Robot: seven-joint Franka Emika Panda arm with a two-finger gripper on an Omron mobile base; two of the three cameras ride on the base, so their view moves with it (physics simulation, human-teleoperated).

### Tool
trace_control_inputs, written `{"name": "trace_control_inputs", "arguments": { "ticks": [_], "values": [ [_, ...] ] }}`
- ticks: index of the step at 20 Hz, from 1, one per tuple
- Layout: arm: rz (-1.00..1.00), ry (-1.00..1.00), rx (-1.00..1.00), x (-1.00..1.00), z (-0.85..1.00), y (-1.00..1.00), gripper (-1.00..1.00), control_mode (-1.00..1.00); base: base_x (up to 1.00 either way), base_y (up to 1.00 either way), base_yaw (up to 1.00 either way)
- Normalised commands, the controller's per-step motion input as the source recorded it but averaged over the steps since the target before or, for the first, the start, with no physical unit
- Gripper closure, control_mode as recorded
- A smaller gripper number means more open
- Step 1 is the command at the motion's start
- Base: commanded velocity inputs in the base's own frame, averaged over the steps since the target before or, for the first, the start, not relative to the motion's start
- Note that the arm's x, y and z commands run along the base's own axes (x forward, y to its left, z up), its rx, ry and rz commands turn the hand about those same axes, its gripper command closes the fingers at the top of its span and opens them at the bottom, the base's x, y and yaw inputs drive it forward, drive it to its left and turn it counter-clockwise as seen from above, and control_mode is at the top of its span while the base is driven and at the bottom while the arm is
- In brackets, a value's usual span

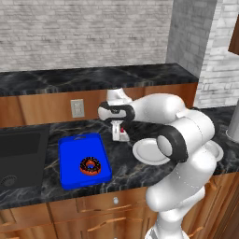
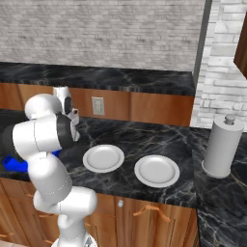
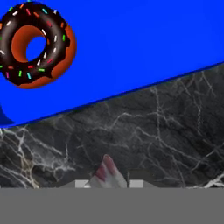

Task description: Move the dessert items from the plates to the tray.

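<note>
- No brand, label or readable writing shows on any item.
- The two white plates stand nearest the front edge of the desk (image 2: 144,140), one (image 2: 103,158) left of the other (image 2: 157,171), apart and both bare.
- The fingers (image 1: 119,135) are closed on the cake piece (image 1: 123,136), a white piece with a red top, held above the dark marble between the near plate (image 1: 147,150) and the blue tray (image 1: 84,161).
- In the hand view the cake piece (image 3: 106,172) shows just at the fingers, over black veined stone, with the tray's edge (image 3: 144,52) beyond it.
- The chocolate donut (image 1: 90,165) lies on the tray, toward its front half; it carries coloured sprinkles and an orange-red rim (image 3: 33,43).
- A dark sink basin (image 1: 21,156) sits left of the tray.
- A grey canister with a knob lid (image 2: 222,147) stands on the desk at the right.
- Wood-fronted drawers run below the desk; behind it come a wood panel with a wall socket (image 1: 77,108), a raised black ledge and a pale brick wall.
</note>
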Motion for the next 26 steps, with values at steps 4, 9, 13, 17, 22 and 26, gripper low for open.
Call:
{"name": "trace_control_inputs", "arguments": {
  "ticks": [4, 9, 13, 17, 22, 26],
  "values": [
    [0.02, -0.12, 0.0, -0.06, -0.24, 0.74, 1.0, -1.0, 0.0, 0.0, 0.0],
    [0.01, -0.05, 0.0, 0.0, -0.12, 0.64, 1.0, -1.0, 0.0, 0.0, 0.0],
    [0.04, -0.01, 0.0, 0.01, -0.29, 0.56, 1.0, -1.0, 0.0, 0.0, 0.0],
    [0.04, 0.0, 0.0, 0.18, -0.14, 0.44, 1.0, -1.0, 0.0, 0.0, 0.0],
    [0.0, 0.0, 0.0, 0.37, 0.0, 0.17, 1.0, -1.0, 0.0, 0.0, 0.0],
    [0.0, 0.0, 0.0, 0.2, 0.0, 0.14, 1.0, -1.0, 0.0, 0.0, 0.0]
  ]
}}
